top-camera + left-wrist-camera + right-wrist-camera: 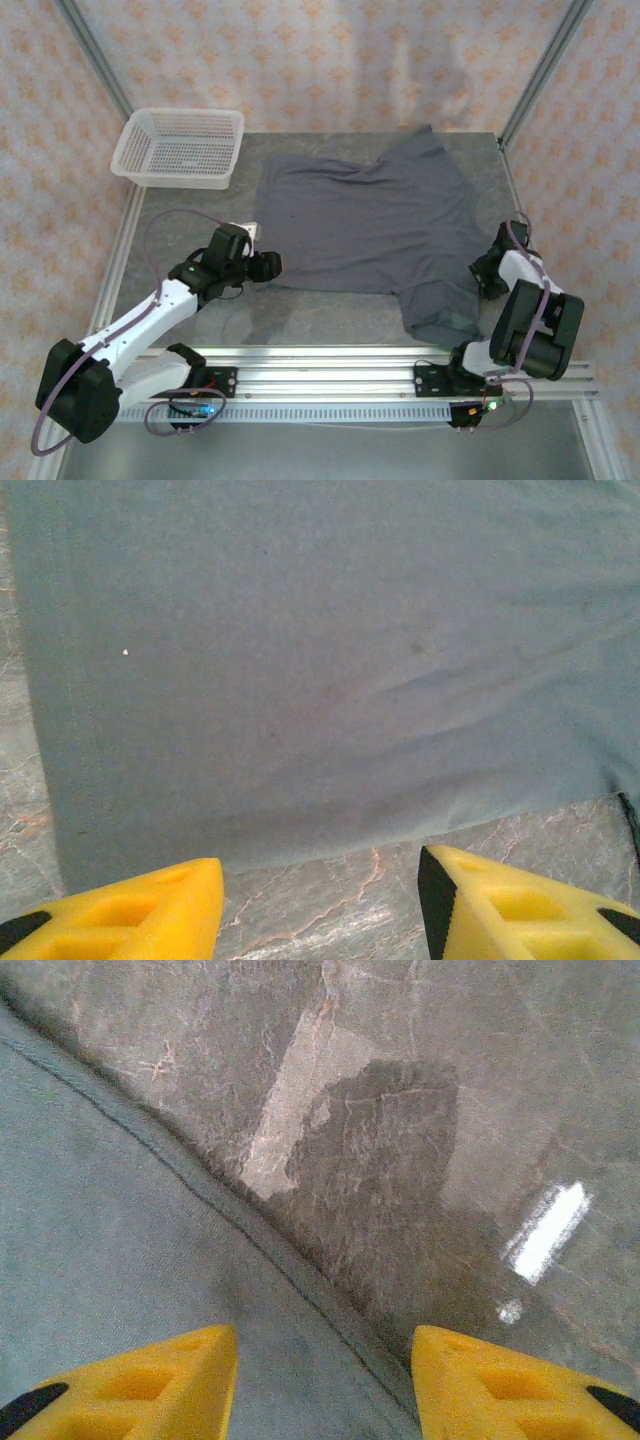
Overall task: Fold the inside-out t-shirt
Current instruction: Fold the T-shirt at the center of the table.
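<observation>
The inside-out t-shirt (370, 230) lies spread flat on the grey marble table (330, 315), slate-grey, one sleeve pointing to the far edge and one folded near the front right. My left gripper (270, 266) hovers at the shirt's near-left corner. In the left wrist view it (320, 910) is open, bare table between its yellow fingers and the shirt's edge (330, 660) just ahead. My right gripper (487, 275) is at the shirt's right edge, open (325, 1390). The stitched hem (110, 1250) runs diagonally between its fingers, untouched.
A white mesh basket (180, 147) stands at the far left corner, apart from the shirt. A small white part sits on the left wrist. Metal frame posts rise at the table's back corners, and an aluminium rail (330, 362) runs along the front.
</observation>
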`<state>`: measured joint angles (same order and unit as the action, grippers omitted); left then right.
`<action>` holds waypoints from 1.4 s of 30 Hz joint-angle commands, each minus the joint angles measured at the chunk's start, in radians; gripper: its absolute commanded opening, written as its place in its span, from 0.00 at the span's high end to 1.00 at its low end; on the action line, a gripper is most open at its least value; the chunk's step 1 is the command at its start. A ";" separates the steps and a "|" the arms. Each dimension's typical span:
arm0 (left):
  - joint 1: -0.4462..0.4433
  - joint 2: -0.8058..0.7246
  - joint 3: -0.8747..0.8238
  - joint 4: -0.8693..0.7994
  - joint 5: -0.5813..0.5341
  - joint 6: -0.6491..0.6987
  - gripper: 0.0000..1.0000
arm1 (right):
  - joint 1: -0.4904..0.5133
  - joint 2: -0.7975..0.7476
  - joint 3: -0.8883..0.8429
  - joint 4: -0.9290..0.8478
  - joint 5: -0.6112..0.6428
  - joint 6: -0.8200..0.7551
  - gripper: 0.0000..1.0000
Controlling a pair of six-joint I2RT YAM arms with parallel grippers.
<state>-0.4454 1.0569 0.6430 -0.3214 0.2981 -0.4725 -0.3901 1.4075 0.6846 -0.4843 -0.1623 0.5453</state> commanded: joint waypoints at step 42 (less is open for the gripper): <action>0.181 0.014 -0.159 0.010 0.041 -0.504 0.71 | -0.007 -0.373 0.002 -0.138 -0.204 -0.081 1.00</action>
<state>-0.2722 1.0714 0.5049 -0.3439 0.3210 -0.9356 -0.4000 1.0565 0.7097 -0.5842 -0.3622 0.4843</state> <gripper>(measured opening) 0.299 0.039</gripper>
